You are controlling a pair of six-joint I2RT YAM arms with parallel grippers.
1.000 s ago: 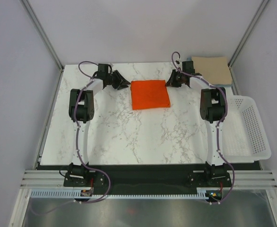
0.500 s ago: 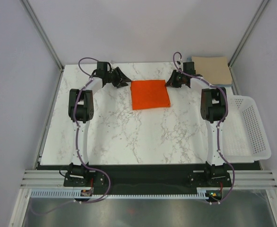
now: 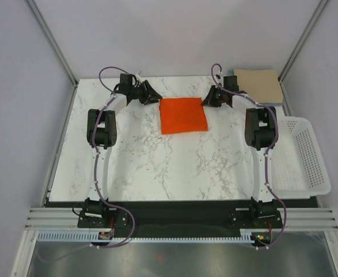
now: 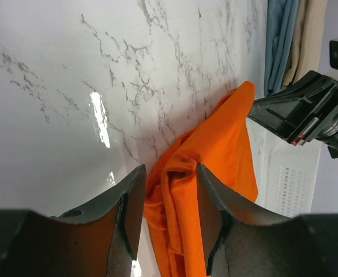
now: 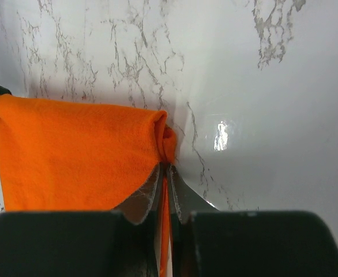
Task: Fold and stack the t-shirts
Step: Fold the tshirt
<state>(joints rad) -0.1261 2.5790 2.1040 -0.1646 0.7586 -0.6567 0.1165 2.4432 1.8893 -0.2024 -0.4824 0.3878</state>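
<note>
The orange t-shirt [image 3: 183, 115] lies folded into a rectangle at the far middle of the table. My left gripper [image 4: 169, 176] is at its far left corner, open, with bunched orange cloth [image 4: 226, 150] lying loose between the fingers. My right gripper [image 5: 166, 168] is at the far right corner, shut on a thin pinch of the orange t-shirt [image 5: 71, 156]. In the top view the left gripper [image 3: 155, 98] and right gripper [image 3: 205, 101] flank the shirt's far edge. A tan t-shirt [image 3: 258, 83] lies folded on a light blue one [image 3: 280, 103] at the far right.
A white perforated basket [image 3: 300, 154] stands on the table's right end, beside the right arm. The tan and blue stack sits just behind the right wrist. Grey walls close in the table [image 3: 157, 161] on the left, far and right sides.
The left wrist has shifted toward the far edge and its jaws have parted, letting the orange corner loose. The right gripper and the shirt have stayed put.
</note>
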